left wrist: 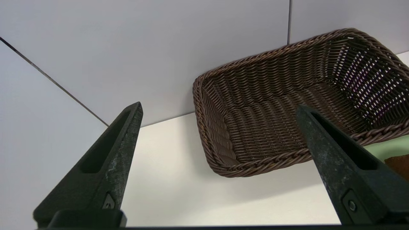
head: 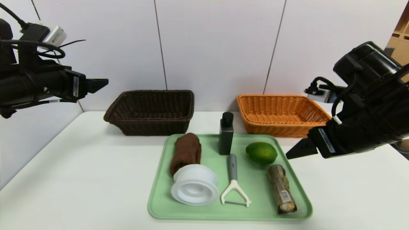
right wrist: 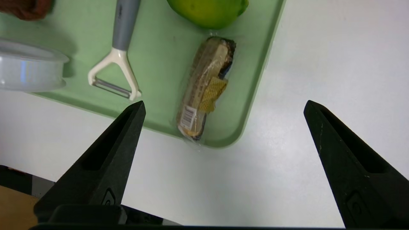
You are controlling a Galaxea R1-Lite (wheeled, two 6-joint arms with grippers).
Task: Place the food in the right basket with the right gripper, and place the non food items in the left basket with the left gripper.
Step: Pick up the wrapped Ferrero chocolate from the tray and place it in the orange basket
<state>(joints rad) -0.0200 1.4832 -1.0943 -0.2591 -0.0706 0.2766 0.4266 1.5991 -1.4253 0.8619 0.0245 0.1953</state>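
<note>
Lying on the green tray [head: 159,191] are six things: a rolled brown towel [head: 186,151] at the far left, a white plastic container [head: 195,188] touching the towel's near end, a black bottle [head: 226,133] standing upright at the far middle, a peeler [head: 234,182] with a grey handle and white head in front of the bottle, a green lime-like fruit [head: 261,152] to the right, and a wrapped snack bar [head: 281,188] just in front of the fruit, near the tray's right edge. Behind the tray, a dark brown wicker basket [head: 150,111] is set to the left and an orange wicker basket [head: 281,115] to the right, both seen without contents. The right gripper [head: 292,153] is held just beside the tray's right edge, spread wide and holding nothing. The left gripper [head: 102,83] is raised high at the left, well apart from the tray, likewise spread wide and holding nothing. Everything is borne by a white table [head: 80,179].
</note>
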